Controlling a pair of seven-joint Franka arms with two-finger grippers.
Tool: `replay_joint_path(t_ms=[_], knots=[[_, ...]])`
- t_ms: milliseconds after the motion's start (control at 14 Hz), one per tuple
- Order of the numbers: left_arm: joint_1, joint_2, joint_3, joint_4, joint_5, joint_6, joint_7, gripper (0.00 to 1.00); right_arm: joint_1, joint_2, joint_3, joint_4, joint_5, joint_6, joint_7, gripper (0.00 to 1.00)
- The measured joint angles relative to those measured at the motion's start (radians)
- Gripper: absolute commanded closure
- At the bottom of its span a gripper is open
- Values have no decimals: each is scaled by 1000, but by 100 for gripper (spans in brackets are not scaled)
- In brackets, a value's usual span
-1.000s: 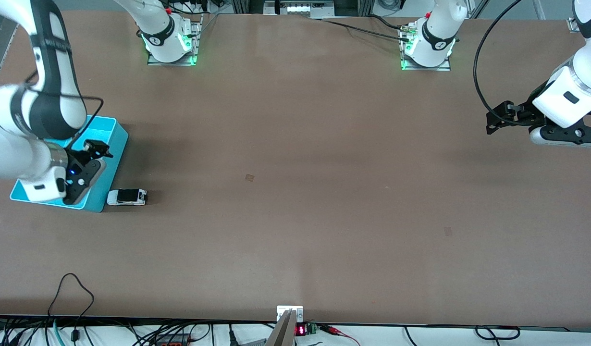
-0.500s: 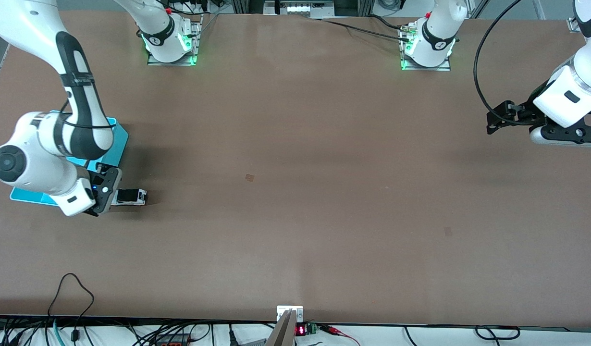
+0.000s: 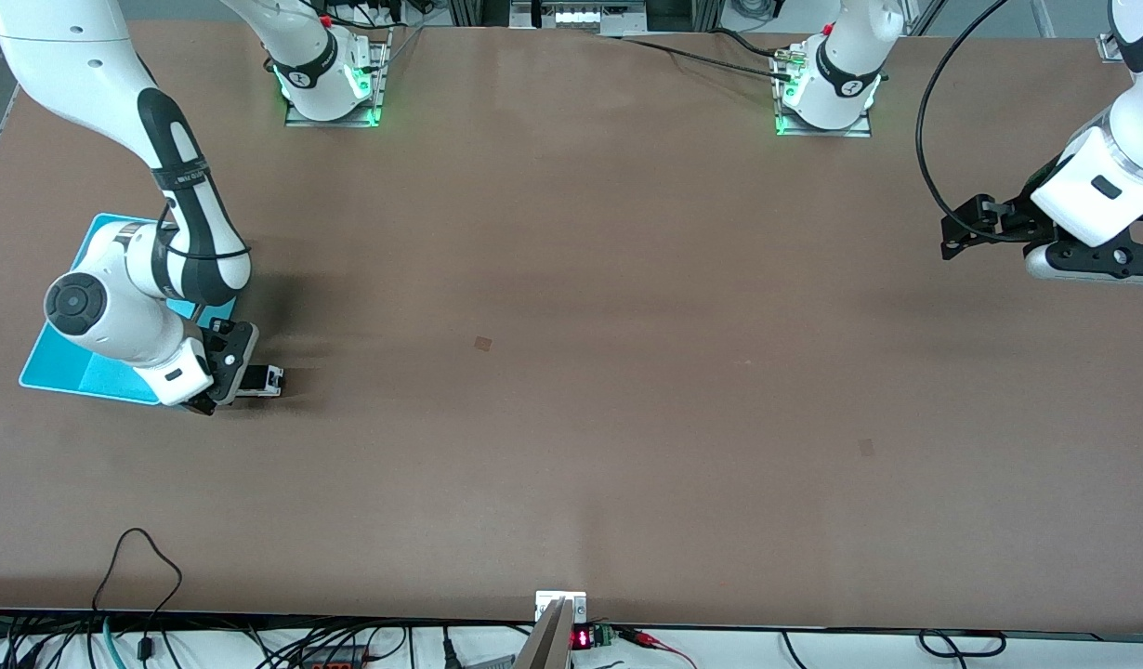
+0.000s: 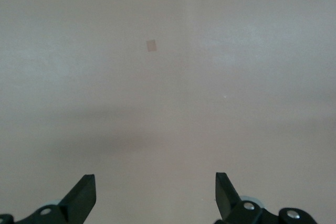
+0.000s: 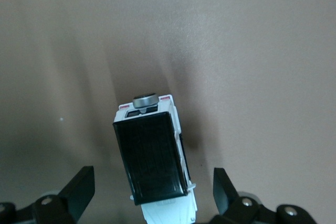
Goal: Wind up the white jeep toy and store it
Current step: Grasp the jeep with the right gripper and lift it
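Right claw [image 3: 226,376]: low over the white jeep toy [image 3: 260,379], at the right arm's end of the worktop [image 3: 571,372]; its two fingers [image 5: 79,187] are spread, one on each side of the toy's body, with a gap showing on both sides, so nothing is pinched.
White jeep toy: resting on its wheels on the worktop, near the edge at the right arm's end, just beside the turquoise bin's corner that lies nearest the front camera; the black roof faces up, and a small round grey part shows at the end that points away from the claw.
Turquoise bin [image 3: 79,367]: on the worktop at the right arm's end, partly covered by the right arm.
Left claw [image 4: 155,195]: raised over bare worktop near the edge at the left arm's end, fingers spread, holding nothing; this arm waits.
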Motion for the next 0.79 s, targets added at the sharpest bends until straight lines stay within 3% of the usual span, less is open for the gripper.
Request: replay_joint_path(t_ms=[214, 286, 429, 714, 786], knots=[[-4, 0, -14, 0, 0, 0, 0, 0, -6, 11, 0, -17, 0, 49, -24, 0], [-5, 0, -17, 0, 0, 0, 0, 0, -10, 20, 0, -18, 0, 57, -29, 5], [-5, 0, -18, 0, 0, 0, 0, 0, -16, 29, 0, -18, 0, 68, -34, 37], [-5, 0, -18, 0, 0, 0, 0, 0, -17, 37, 1, -18, 23, 72, -39, 92], [-5, 0, -18, 0, 0, 0, 0, 0, -17, 37, 1, -17, 25, 73, -41, 100]])
